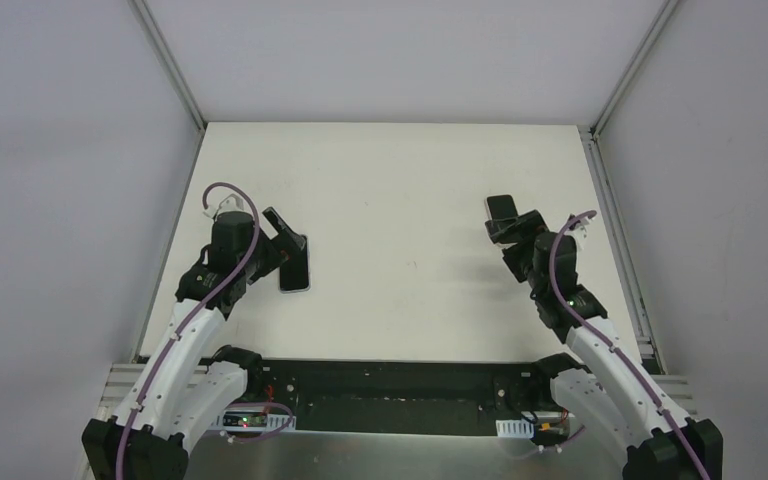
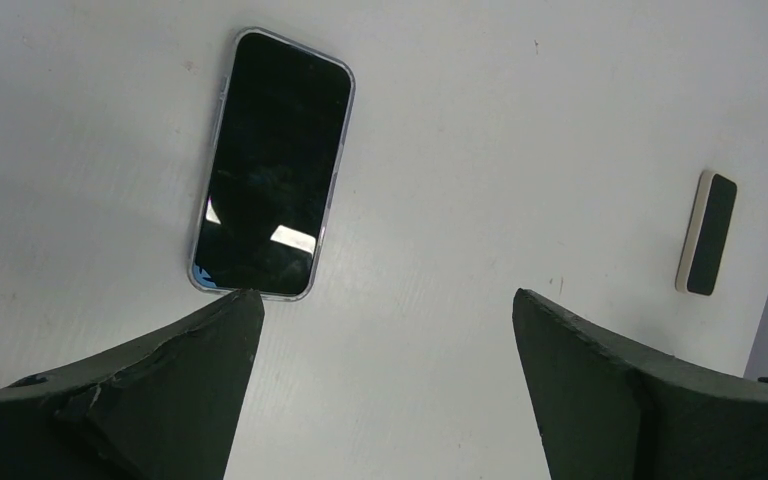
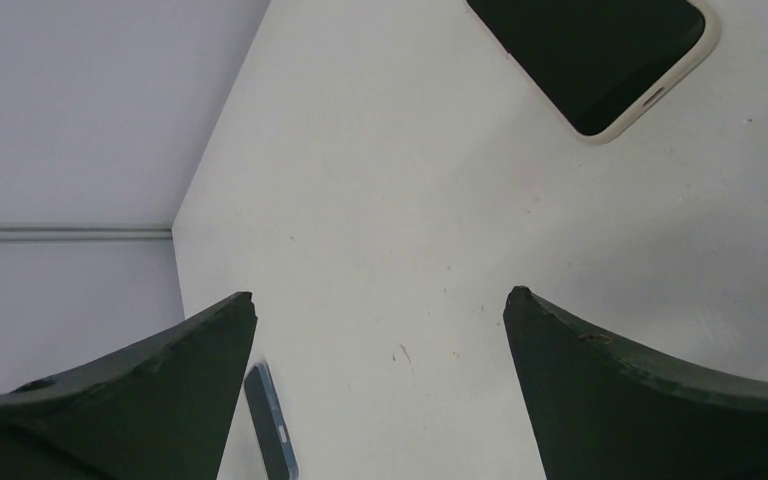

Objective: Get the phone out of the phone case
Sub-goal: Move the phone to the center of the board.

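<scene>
A phone [image 2: 270,165] with a dark screen lies flat on the white table, ringed by a thin translucent rim that looks like a clear phone case [image 2: 342,160]. In the top view the phone [image 1: 295,268] sits just right of my left gripper [image 1: 287,240]. That gripper [image 2: 385,295] is open and empty, its left fingertip [image 2: 230,310] at the phone's near end. A second dark-faced phone in a cream case [image 3: 600,60] lies ahead of my right gripper [image 3: 380,295], which is open and empty. It shows in the top view too, cream-cased phone [image 1: 500,207] beside right gripper [image 1: 513,238].
The white table [image 1: 400,200] is walled by grey panels, with metal rails along its left and right edges. Each wrist view catches the other arm's phone far off: the cream-cased one [image 2: 708,233], the bluish-edged one [image 3: 270,420]. A dark base plate [image 1: 390,385] runs along the near edge.
</scene>
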